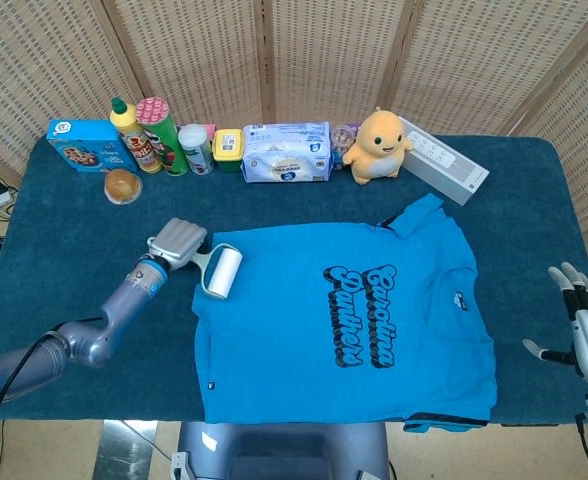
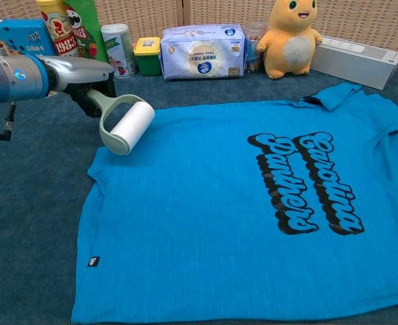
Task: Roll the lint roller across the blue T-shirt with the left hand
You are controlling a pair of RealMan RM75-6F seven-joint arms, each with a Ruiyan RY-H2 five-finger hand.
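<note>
Dark blue cloth covers the worktop (image 1: 64,250), on which the blue T-shirt (image 1: 314,360) is spread flat, print uppermost. The left hand (image 1: 177,243) is closed around the handle of the lint roller (image 2: 133,124), whose white drum is positioned at the shirt's hem end, at or just above the fabric; contact cannot be confirmed. The right hand (image 1: 586,318) is held at the worktop's right end with fingers spread, holding nothing. A risk is judged at the loose hem edge: if the adhesive drum is driven across it, the fabric may be lifted, bunched or dragged rather than rolled.
</note>
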